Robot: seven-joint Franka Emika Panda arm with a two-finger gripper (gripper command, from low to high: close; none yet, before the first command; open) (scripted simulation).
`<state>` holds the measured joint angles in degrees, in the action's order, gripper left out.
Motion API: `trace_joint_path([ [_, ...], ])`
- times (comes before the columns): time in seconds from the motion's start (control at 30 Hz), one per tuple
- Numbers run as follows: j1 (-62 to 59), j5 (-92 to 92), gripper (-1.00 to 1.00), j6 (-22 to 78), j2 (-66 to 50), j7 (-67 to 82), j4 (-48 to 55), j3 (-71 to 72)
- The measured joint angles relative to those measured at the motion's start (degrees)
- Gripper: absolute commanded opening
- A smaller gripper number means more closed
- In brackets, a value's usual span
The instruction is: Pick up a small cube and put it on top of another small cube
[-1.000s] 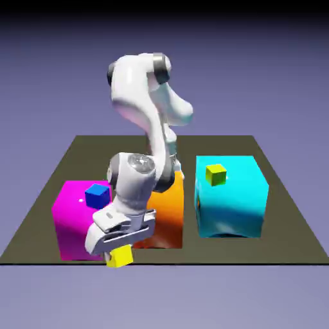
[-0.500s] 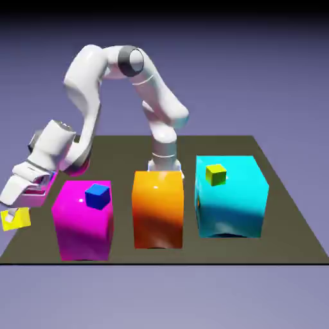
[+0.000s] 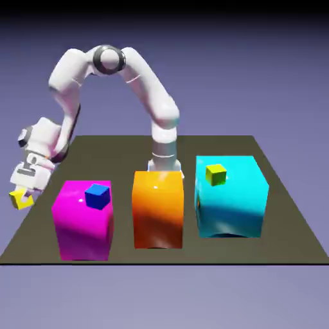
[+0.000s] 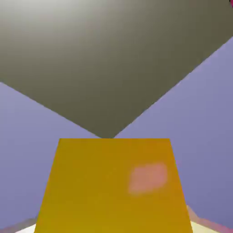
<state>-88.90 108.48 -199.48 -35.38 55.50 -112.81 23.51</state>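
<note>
Your gripper (image 3: 23,198) clamps one small yellow cube (image 3: 21,199) beyond the table's (image 3: 283,193) left edge; its twin, the other yellow cube (image 3: 216,173), sits atop the cyan block (image 3: 231,205), far right.

A plain blue-violet backdrop (image 3: 270,58) fills the space on all sides, darker toward 12 o'clock and paler toward 6 o'clock. A dark olive-grey table (image 3: 283,212) lies in the middle, wider at its near edge. In the hand view a corner of the table (image 4: 109,68) points toward 6 o'clock, brighter at the top.
</note>
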Motion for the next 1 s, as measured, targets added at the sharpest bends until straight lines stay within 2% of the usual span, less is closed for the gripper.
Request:
trace_joint_path([
  [0.13,-7.4,10.0,-1.0,-6.7,-1.0,8.0,-2.5,0.9],
  [0.6,-15.1,44.4,-1.0,-15.5,-2.1,16.3,-7.8,17.4],
  [0.67,-15.2,44.4,-1.0,-15.5,-2.1,16.3,-7.8,17.4],
  [0.9,-2.0,27.5,-1.0,-11.7,-6.4,33.7,-8.2,3.6],
  [0.93,-1.6,26.9,1.0,-11.6,-6.6,34.3,-8.2,3.1],
  [1.0,-1.6,27.0,1.0,-11.6,-6.6,34.3,-8.2,3.1],
])
